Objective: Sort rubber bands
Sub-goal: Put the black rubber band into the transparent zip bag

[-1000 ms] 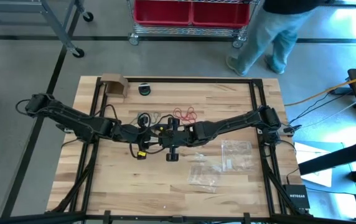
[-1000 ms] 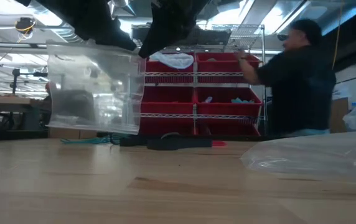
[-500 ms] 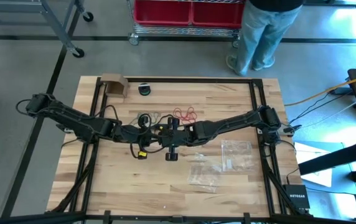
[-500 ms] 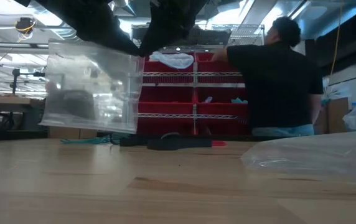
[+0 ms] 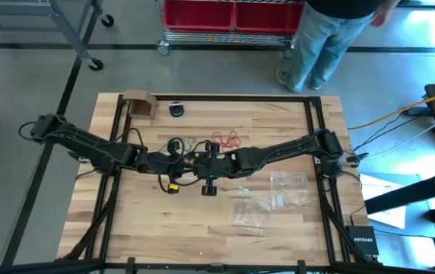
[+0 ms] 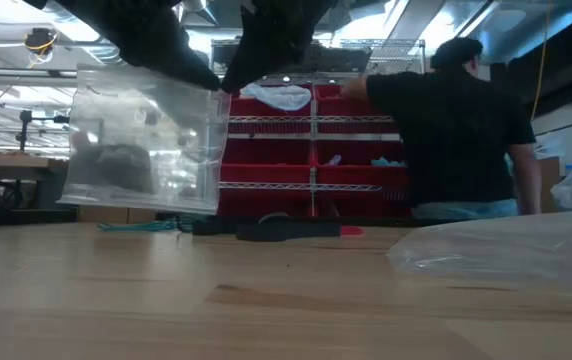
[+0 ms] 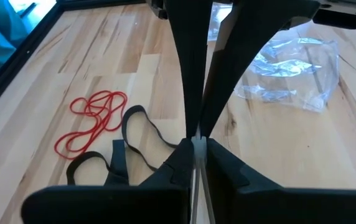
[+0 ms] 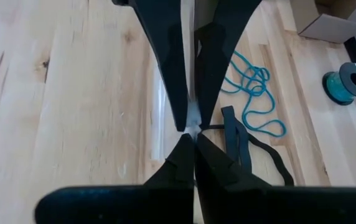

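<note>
- Looks like a workshop or robotics lab: wire shelving (image 6: 316, 120) loaded with red parts bins (image 6: 266, 165)
- Bare concrete floor (image 5: 27, 68), butcher-block table (image 5: 202, 228) on a black frame
- Person (image 6: 446, 140) standing at the shelves, network box (image 5: 360, 242) beside the table

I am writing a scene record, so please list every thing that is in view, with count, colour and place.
held zip bag: one, clear, hanging above the table, pinched by both grippers
spare zip bags: several, clear, table's right part
rubber bands: red cluster, black loops, teal cluster, table's middle
tape roll: one, teal, far edge
cardboard box: one, brown, far left corner
person: one, beyond the table
left gripper: shut on the bag
right gripper: shut on the bag
</note>
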Controlling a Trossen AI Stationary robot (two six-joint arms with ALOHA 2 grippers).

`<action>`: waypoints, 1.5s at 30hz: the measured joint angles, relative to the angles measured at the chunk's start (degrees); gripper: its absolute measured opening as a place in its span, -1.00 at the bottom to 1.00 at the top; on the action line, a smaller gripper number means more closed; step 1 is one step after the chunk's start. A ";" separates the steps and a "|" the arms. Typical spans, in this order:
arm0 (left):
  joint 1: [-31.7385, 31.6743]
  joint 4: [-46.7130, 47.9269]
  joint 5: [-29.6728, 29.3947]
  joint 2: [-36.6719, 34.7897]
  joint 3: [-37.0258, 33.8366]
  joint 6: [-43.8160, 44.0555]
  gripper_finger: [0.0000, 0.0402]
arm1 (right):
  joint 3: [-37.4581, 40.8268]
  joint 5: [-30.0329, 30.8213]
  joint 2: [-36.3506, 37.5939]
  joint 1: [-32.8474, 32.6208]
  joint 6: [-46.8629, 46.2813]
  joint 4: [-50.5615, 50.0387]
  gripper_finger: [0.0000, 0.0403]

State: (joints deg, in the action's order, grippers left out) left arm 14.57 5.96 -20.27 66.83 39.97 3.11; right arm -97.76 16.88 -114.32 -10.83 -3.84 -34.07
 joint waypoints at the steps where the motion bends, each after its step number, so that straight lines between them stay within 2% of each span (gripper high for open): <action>1: 0.00 0.22 0.00 -0.10 0.00 0.02 -0.93 | 0.00 0.00 0.00 0.00 0.00 -0.10 -1.00; 11: 0.04 1.07 0.07 -0.20 -0.11 0.40 -0.91 | 0.15 0.02 -0.04 -0.02 0.02 -1.64 -1.00; 21: 0.04 0.61 0.15 -0.22 -0.11 0.94 -0.60 | 0.13 0.02 -0.04 -0.02 0.02 -1.09 -1.00; 26: 0.04 0.95 0.15 -0.22 -0.11 1.03 -0.51 | 0.11 0.02 -0.04 -0.02 -0.04 -1.61 -0.98; 30: 0.01 1.20 0.18 -0.20 -0.09 1.53 -0.48 | 0.10 0.01 -0.04 0.00 -1.81 -3.79 -0.82; 34: 0.04 5.67 2.89 -0.20 0.00 6.28 -0.48 | 0.92 -0.01 -0.04 0.04 -2.19 -5.67 -0.53; 38: 0.90 9.21 4.66 0.19 -1.17 11.58 -0.48 | 5.55 -2.04 0.04 0.41 0.82 -4.28 -0.27; 41: 2.61 7.90 5.12 0.87 -2.97 14.20 -0.48 | 11.71 -4.77 0.04 0.40 2.71 2.76 -0.16; 45: 5.55 6.07 5.09 3.60 -3.95 16.06 -0.48 | 18.70 -4.87 0.02 0.22 2.82 11.97 -0.14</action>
State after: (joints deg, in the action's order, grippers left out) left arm 20.12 12.03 -15.19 70.43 36.02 19.17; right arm -79.05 12.01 -114.30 -10.61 -1.02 -22.10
